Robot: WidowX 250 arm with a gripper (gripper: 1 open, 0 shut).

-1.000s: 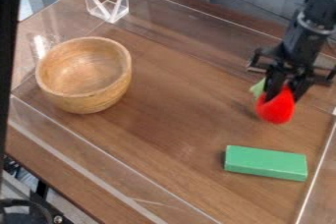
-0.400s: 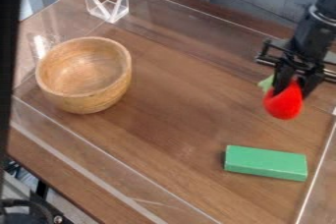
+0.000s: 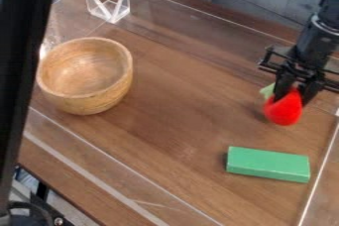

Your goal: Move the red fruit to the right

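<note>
The red fruit [image 3: 282, 108], small, bright red with a green bit at its upper left, is at the right side of the wooden table [image 3: 172, 101]. My gripper [image 3: 290, 93] comes down on it from above, black fingers closed around its top. The fruit sits low, at or just above the table surface; I cannot tell if it touches.
A wooden bowl [image 3: 85, 74] stands at the left. A flat green block [image 3: 268, 164] lies in front of the fruit, near the right front. A clear plastic piece [image 3: 107, 5] stands at the back left. Clear low walls edge the table.
The gripper with the red fruit has shifted slightly to the right. Bowl and green block have not moved.
</note>
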